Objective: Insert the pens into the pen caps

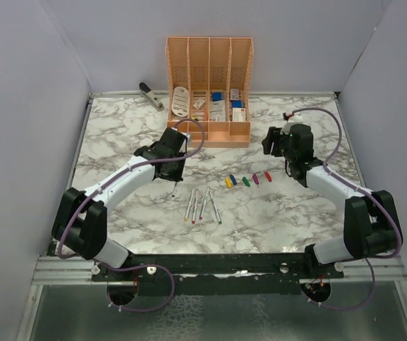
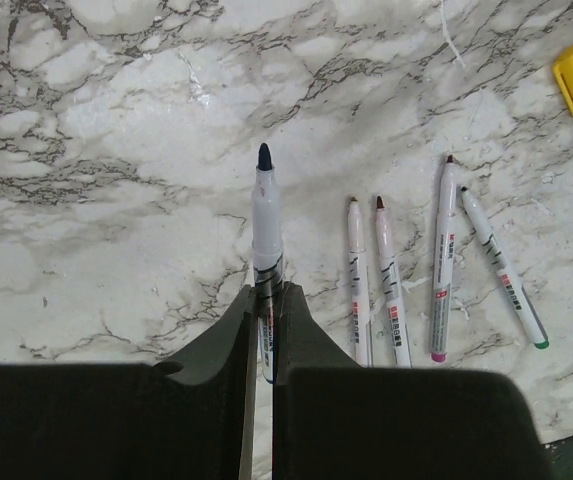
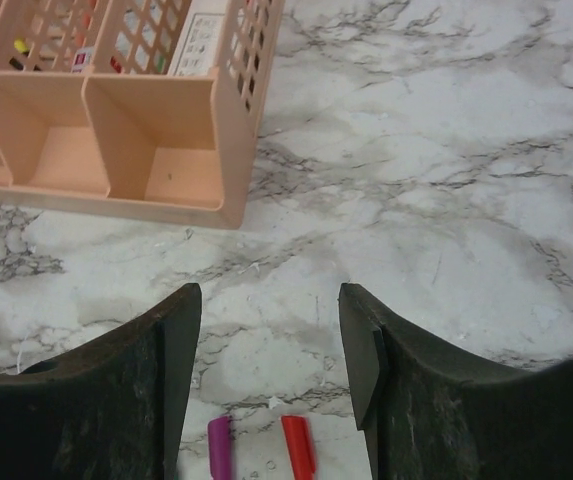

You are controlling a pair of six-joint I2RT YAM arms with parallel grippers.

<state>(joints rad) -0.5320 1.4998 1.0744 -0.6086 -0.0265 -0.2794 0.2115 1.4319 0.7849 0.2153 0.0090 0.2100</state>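
Left wrist view, left gripper (image 2: 266,296) clamping one pen (image 2: 266,215), right gripper (image 3: 271,302) jaws wide, organiser (image 3: 152,102) beyond caps (image 3: 298,447).

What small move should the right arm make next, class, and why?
Probably shift the open right gripper from near the purple cap and red cap toward the blue cap and lower onto it: the left gripper holds a pen whose tip looks dark blue.

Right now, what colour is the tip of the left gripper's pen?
The pen tip is dark blue; left wrist view shows it best.
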